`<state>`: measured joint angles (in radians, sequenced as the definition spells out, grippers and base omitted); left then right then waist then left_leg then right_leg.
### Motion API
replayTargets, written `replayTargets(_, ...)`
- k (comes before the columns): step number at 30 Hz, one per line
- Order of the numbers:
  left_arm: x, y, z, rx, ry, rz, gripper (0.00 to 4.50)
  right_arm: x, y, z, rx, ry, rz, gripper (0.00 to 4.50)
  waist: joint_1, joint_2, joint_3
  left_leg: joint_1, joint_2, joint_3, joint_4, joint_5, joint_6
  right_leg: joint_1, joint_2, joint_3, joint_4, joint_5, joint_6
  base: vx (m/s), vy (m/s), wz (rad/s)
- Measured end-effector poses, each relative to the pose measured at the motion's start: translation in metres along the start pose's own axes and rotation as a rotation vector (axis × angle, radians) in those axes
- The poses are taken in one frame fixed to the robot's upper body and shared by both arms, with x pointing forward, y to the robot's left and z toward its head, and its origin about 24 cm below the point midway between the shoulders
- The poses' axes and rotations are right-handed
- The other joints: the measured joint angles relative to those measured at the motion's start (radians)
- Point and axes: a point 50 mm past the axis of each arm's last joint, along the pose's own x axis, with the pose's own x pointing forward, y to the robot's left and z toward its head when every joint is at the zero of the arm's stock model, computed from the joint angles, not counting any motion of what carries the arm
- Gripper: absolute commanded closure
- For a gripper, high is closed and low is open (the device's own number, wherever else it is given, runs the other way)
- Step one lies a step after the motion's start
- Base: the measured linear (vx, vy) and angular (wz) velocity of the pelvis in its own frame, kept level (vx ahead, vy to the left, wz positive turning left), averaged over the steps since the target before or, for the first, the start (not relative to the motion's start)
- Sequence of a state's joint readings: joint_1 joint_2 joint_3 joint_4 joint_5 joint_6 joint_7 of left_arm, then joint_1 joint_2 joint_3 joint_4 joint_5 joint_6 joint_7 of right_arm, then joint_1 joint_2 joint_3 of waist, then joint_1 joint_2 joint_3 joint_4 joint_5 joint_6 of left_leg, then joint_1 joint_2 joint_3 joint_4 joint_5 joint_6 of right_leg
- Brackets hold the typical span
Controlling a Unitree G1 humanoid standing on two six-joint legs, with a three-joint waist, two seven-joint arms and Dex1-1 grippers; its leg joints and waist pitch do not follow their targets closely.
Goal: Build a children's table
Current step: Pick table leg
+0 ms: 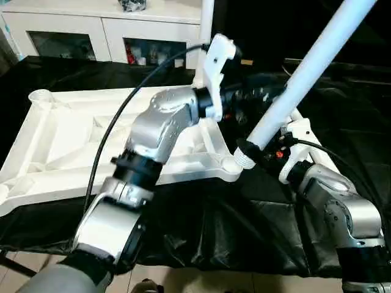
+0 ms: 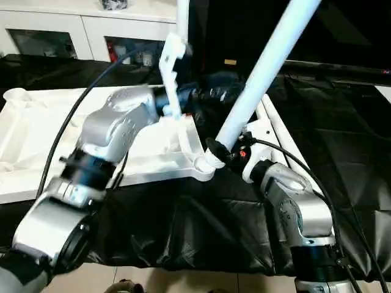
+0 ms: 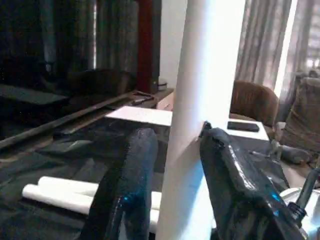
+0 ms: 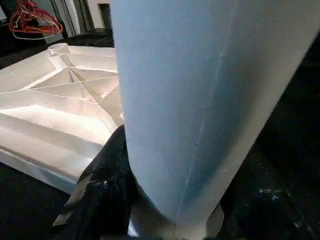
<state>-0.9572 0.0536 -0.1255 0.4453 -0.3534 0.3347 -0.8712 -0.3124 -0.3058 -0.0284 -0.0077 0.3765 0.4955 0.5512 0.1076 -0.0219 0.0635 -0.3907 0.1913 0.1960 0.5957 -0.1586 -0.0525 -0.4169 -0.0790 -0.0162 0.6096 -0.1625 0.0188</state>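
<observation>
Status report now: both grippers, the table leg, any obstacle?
Left gripper partly open around tilted leg. Right gripper shut on tilted leg, base at tabletop corner socket. No obstacle seen.

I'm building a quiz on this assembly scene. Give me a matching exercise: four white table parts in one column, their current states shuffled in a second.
Things:
1. tilted leg
2. upright leg
3. spare legs
4. table top

States:
A. standing vertically
B. lying side by side on the black cloth
C. lying flat with its ribbed underside facing up
D. held near its lower end by the right gripper, close to a corner socket

Pairs: 1-D, 2-A, 3-B, 4-C
</observation>
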Motion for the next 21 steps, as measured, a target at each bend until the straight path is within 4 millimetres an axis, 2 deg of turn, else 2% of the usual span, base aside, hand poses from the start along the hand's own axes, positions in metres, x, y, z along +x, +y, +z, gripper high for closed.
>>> replayTargets(5,-0.013,0.028,-0.014,0.066,0.113,0.255,2.78,0.001,-0.002,-0.002,0.003,0.009,-0.013,2.59,-0.005,0.0,0.0,0.0,0.0,0.0,0.0,0.0,0.0,0.0,0.0,0.0,0.0,-0.003,0.005,0.0,0.0,0.0)
replayTargets(8,-0.039,0.047,-0.026,0.165,0.238,0.357,2.78,0.0,-0.005,-0.001,-0.003,0.013,-0.035,2.59,-0.017,0.0,0.0,0.0,0.0,-0.001,0.0,0.0,0.0,-0.001,0.001,0.0,0.0,-0.003,0.005,0.0,0.0,0.0)
replayTargets(9,-0.048,0.05,-0.032,0.181,0.28,0.36,2.61,-0.001,-0.007,-0.002,-0.007,0.02,-0.046,2.59,-0.017,0.0,0.0,0.0,0.0,-0.001,0.0,0.0,0.0,0.0,0.001,0.0,0.0,-0.003,0.005,0.0,0.0,0.0)
replayTargets(11,-0.057,0.049,-0.043,0.173,0.328,0.318,2.44,-0.002,-0.008,-0.003,-0.01,0.025,-0.052,2.59,-0.016,0.0,0.0,-0.001,0.0,-0.001,-0.001,0.0,0.0,-0.001,0.001,0.0,0.0,-0.003,0.005,0.0,0.0,0.0)
replayTargets(13,-0.065,0.039,-0.063,0.135,0.396,0.192,2.41,-0.002,-0.009,-0.003,-0.008,0.027,-0.054,2.59,-0.015,0.0,0.0,-0.001,0.0,-0.001,-0.001,0.0,0.0,0.0,0.0,0.0,-0.001,-0.002,0.002,0.0,0.0,0.0)
replayTargets(14,-0.069,0.034,-0.075,0.103,0.429,0.138,2.14,-0.002,-0.009,-0.003,-0.009,0.027,-0.055,2.59,-0.013,0.0,0.0,-0.003,0.0,-0.001,-0.001,0.0,0.0,-0.001,0.0,0.0,-0.001,-0.003,0.002,0.0,0.0,0.0)
replayTargets(15,-0.07,0.03,-0.083,0.084,0.452,0.106,2.14,-0.002,-0.009,-0.003,-0.009,0.027,-0.055,2.59,-0.011,0.0,0.0,-0.004,0.0,-0.001,-0.001,0.0,0.001,-0.002,0.0,0.0,-0.001,-0.003,0.002,0.0,0.0,0.0)
replayTargets(17,-0.073,0.027,-0.094,0.082,0.493,0.066,1.97,-0.002,-0.009,-0.003,-0.008,0.027,-0.055,2.59,-0.009,0.0,0.0,-0.004,0.0,-0.001,-0.001,0.0,0.001,-0.002,0.0,0.0,-0.001,-0.003,0.002,0.0,0.0,0.0)
replayTargets(21,-0.082,0.025,-0.109,0.066,0.562,0.003,1.96,-0.002,-0.009,-0.003,-0.01,0.028,-0.057,2.59,-0.01,0.0,0.0,-0.003,0.0,0.0,-0.001,0.0,0.0,-0.002,0.0,0.0,-0.001,-0.002,0.001,0.0,0.0,0.0)
